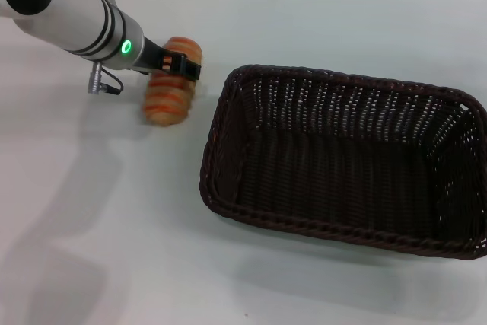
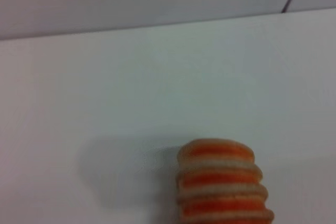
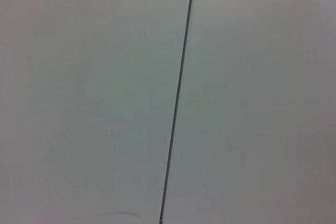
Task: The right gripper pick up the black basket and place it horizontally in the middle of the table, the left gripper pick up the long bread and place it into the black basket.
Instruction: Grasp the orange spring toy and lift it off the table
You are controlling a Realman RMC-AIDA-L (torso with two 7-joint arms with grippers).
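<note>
Now we see the left claw (image 1: 176,66) down over the long bread (image 1: 170,90) on the white surface (image 1: 114,211), reaching in on its white, black-banded arm with the green light lit. The claw sits across the loaf nearer its far end, with a short stretch of crust showing beyond it and the longer part running out on the near side. We cannot tell whether it is clasping the loaf across its width, or how firmly, if at all, the fingers press. The bread lies flat with its long axis running from the far end, which leans slightly toward the basket, down to the near end, which points toward the robot; its orange ridges cross that axis. From the left wrist we see the long bread (image 2: 223,182) end-on, ridges stacked one behind another, pointing away over the bare surface (image 2: 105,87). The black basket (image 1: 342,161) stands upright just beside the claw, on its right, apart from the loaf, with its long axis running sideways across the surface and roughly crosswise to the bread. Its braided rim faces up. The right wrist view gives only a pale flat panel with a thin dark seam (image 3: 177,98); the right claw does not show in any view.
</note>
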